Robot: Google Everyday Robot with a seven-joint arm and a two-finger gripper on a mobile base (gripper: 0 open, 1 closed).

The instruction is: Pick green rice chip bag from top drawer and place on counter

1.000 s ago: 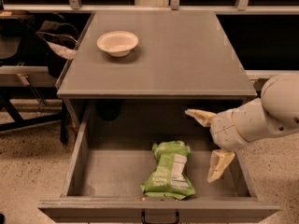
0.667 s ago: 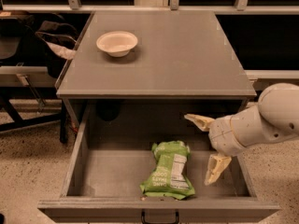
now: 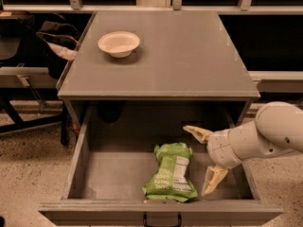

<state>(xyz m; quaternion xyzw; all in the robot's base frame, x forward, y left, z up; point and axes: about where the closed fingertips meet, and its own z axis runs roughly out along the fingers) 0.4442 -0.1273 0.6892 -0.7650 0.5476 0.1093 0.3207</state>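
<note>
The green rice chip bag (image 3: 171,172) lies flat on the floor of the open top drawer (image 3: 80,155), near the drawer's front, its white label panel facing up. The drawer's black handle (image 3: 162,220) shows at the bottom edge. My gripper (image 3: 203,160) reaches in from the right, just right of the bag and a little above the drawer floor. Its two cream fingers (image 3: 197,133) are spread wide apart and hold nothing. The grey counter (image 3: 189,56) stretches above the drawer.
A white bowl (image 3: 119,43) sits on the counter's far left. A dark bag and chair frame (image 3: 42,46) stand left of the cabinet. Speckled floor (image 3: 28,174) lies on both sides. My white arm (image 3: 270,136) crosses the drawer's right wall.
My gripper has shifted slightly left toward the bag, staying open. The bag has not moved.
</note>
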